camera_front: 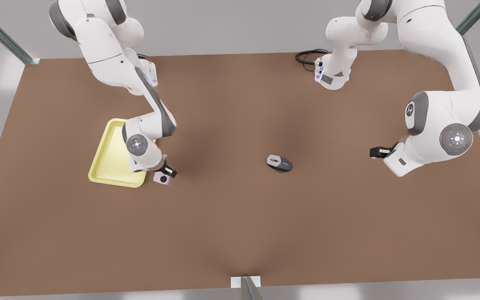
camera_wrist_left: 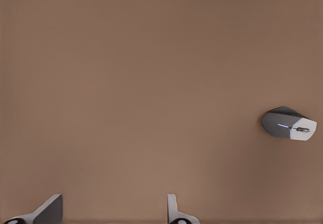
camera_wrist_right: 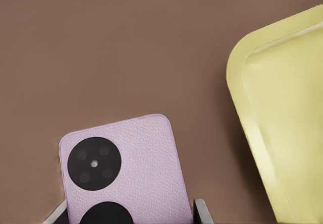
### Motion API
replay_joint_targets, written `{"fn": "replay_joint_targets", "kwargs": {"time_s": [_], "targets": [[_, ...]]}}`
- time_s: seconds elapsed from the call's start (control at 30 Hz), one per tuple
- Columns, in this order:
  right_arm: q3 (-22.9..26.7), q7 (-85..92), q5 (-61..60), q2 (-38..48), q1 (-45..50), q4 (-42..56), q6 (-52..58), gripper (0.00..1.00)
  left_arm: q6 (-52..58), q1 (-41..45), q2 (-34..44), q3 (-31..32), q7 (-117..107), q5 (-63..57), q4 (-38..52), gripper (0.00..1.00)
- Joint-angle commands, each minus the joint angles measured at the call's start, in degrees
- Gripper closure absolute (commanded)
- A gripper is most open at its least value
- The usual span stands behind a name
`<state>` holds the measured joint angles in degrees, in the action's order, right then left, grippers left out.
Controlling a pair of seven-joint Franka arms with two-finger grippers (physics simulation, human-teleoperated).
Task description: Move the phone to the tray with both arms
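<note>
Front view: high, looking steeply down on the whole brown counter (camera_front: pixel 240 233), arm bases at the far edge.

Left wrist view: rides the arm on the front view's right, facing down over bare counter, mouse (camera_wrist_left: pixel 288 123) off to one side; same mouse (camera_front: pixel 279 163) mid-counter in front view.

Right wrist view: very close, shares phone (camera_wrist_right: pixel 126 168) and tray (camera_wrist_right: pixel 282 133) corner with front view.

A grey-and-black computer mouse (camera_front: pixel 279 163) lies on the brown table (camera_front: pixel 240 233), black cable (camera_front: pixel 306 57) at its far edge.
</note>
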<state>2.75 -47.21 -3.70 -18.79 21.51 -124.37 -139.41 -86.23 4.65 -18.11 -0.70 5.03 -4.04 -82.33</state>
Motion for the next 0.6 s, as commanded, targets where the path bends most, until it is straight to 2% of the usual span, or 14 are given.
{"fn": "replay_joint_targets", "kwargs": {"time_s": [0.0, 0.13, 0.23, 0.33, 0.37, 0.53, 0.57], "targets": [[0.15, 24.62, 0.18, 2.26, -1.38, -2.98, 0.1, 0.16, 0.1, 0.09, 0.09, 0.08, -0.19, 0.0, -0.02, 0.0], [4.11, 32.18, 0.36, 5.51, -4.28, -8.26, 0.28, 0.16, 0.01, 0.27, 0.01, 0.26, -0.19, 0.09, 0.06, 0.0], [4.54, 40.62, 0.36, 7.01, -10.87, -11.25, 0.45, 0.16, -0.08, 0.36, -0.08, 0.35, -0.19, 0.09, 0.06, 0.0], [4.81, 41.5, 0.36, 8.33, -11.4, -13.71, 1.25, 0.16, -0.08, 0.36, -0.26, 0.35, -0.19, 0.09, 0.06, 0.0], [4.81, 41.76, 0.36, 8.41, -11.4, -13.53, 1.33, 0.0, -0.08, 0.36, -0.26, 0.35, -0.19, 0.09, 0.06, 0.0], [4.81, 41.94, 0.36, 9.38, -11.4, -12.48, 1.95, 0.0, -0.17, 0.36, -0.35, 0.35, -0.28, 0.0, 0.06, 0.0], [4.9, 42.11, 0.36, 10.7, -11.49, -8.8, 7.38, 0.0, -0.17, 0.36, -0.35, 0.35, -0.28, 0.0, 0.06, 0.0]]}}
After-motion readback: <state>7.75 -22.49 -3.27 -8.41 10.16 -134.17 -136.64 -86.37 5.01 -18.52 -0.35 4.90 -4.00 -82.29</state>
